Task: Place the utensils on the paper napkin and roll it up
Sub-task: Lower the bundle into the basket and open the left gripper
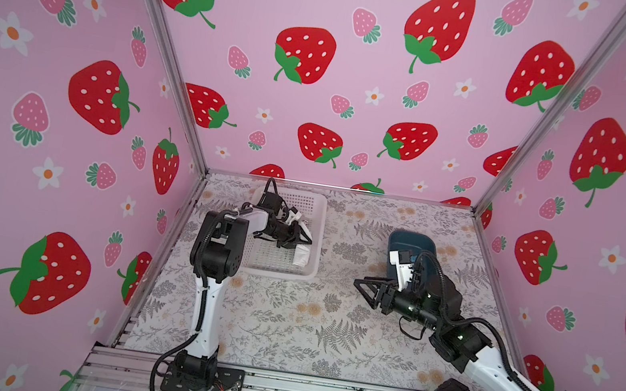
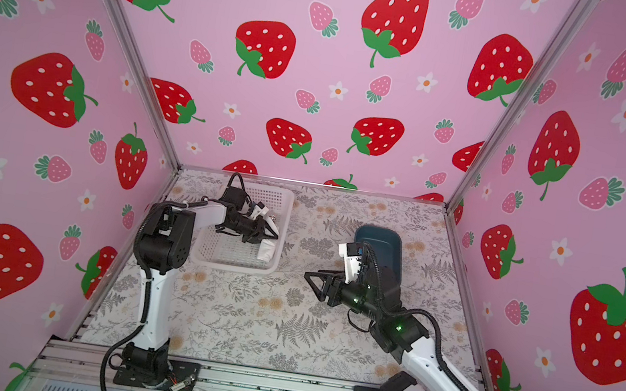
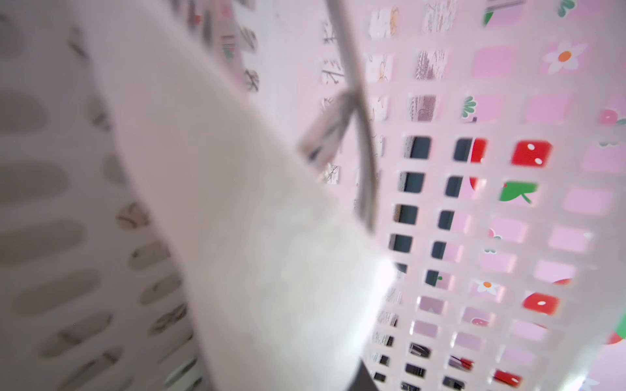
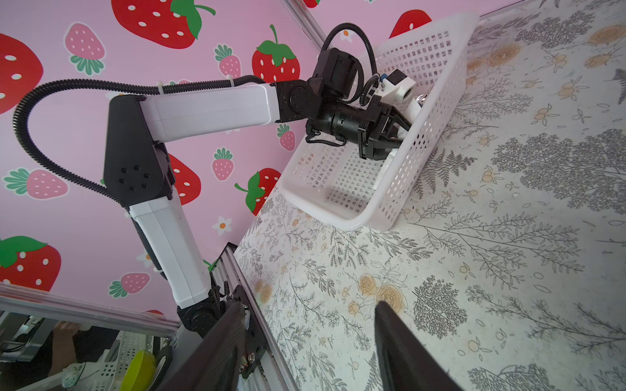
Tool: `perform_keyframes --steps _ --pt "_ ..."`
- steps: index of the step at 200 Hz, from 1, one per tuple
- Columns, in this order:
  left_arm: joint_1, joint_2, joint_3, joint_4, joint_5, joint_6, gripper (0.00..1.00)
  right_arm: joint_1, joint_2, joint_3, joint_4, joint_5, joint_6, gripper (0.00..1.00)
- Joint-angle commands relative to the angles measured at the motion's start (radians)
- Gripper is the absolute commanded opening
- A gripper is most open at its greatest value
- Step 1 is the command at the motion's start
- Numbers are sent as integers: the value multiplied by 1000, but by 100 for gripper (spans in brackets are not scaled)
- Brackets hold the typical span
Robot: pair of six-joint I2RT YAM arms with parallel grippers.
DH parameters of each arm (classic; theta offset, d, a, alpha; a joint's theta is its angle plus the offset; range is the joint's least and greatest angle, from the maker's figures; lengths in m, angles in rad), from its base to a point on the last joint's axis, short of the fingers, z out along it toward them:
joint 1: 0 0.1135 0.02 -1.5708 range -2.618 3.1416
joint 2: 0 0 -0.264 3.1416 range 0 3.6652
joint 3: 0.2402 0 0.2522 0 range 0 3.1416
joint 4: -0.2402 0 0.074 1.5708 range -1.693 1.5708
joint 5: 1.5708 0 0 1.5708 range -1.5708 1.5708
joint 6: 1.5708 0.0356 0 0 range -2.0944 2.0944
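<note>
Napkin [image 1: 301,257] lies inside the basket [image 1: 282,274], against its right wall in both top views. That basket stands at the far left of the table [image 1: 283,326], and the left arm [image 1: 208,294] reaches into it from the left. The right gripper [image 1: 364,293] hovers over open table, well apart from the basket, jaws wide and empty, so the left arm is plainly the nearer one. The left gripper [image 1: 298,241] sits over the napkin's far half. I cannot tell whether its jaws pinch the paper or stand clear of it. The napkin looks rolled into a bundle, its long axis running near to far along the wall, so this gripper meets it crosswise. In the left wrist view a thin metal utensil [image 3: 352,101], probably the fork, pokes out past the paper, though blur leaves that unsure.
</note>
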Motion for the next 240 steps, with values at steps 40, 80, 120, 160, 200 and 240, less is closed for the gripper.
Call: perform_keyframes --steps 40,80,120,160,200,240 --pt "-3 -92 18 -133 -258 24 54 -5 -6 9 18 13 -18 63" --pt "-3 -158 31 -188 -340 44 69 -4 0 12 20 10 -21 63" --pt "-3 -165 25 -198 -406 29 67 -5 0 21 18 8 -23 63" --pt "-3 -114 49 -222 -454 16 47 -4 -6 17 14 6 -22 63" --pt "-3 -84 39 -217 -459 6 33 -4 -7 21 13 7 -23 63" --pt "-1 -53 32 -185 -366 2 23 -4 4 22 14 7 -28 63"
